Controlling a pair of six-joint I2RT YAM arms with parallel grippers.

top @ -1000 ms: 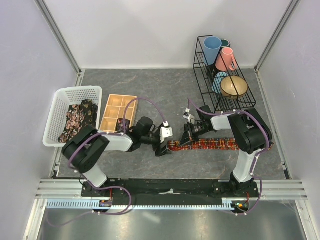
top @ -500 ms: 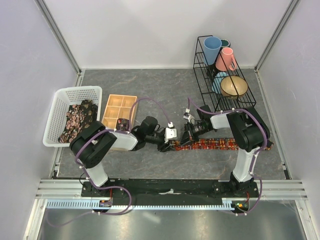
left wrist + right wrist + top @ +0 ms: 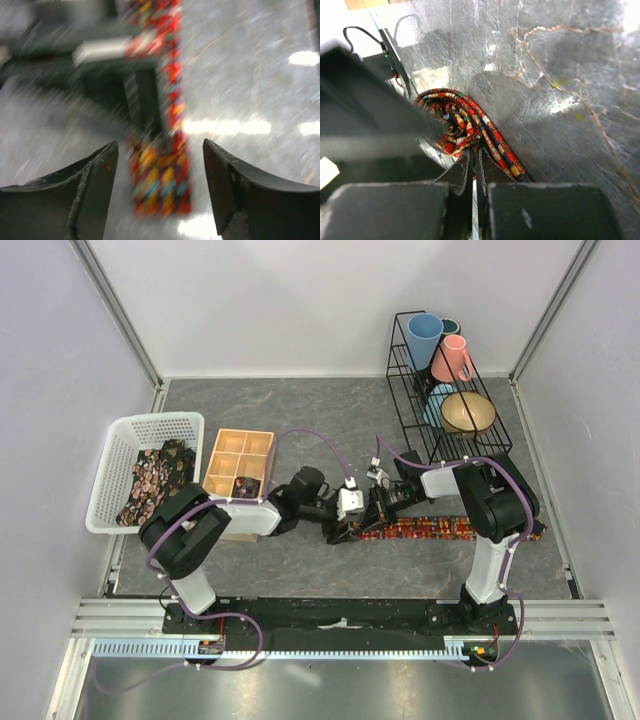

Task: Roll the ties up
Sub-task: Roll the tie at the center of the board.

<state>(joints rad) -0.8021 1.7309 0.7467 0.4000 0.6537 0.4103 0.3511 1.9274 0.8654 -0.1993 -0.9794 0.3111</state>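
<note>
Now left claw (image 3: 160,144) spread above tie (image 3: 160,186), right claw (image 3: 475,152) closed beside its curled end

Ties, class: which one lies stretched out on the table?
The red-patterned tie, mostly unrolled; the darker floral ones are heaped in the white basket.

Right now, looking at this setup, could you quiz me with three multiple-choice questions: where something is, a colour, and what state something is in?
1. Where does the red patterned tie lie? A in a drawer; B on the table; C on a hanger.
2. What colour is the basket? A black; B green; C white.
3. How is the left gripper? A open; B shut tight; C out of sight.
Answers: B, it lies along the grey surface; C, its mesh walls are white; A, the wrist view shows its jaws apart.
</note>
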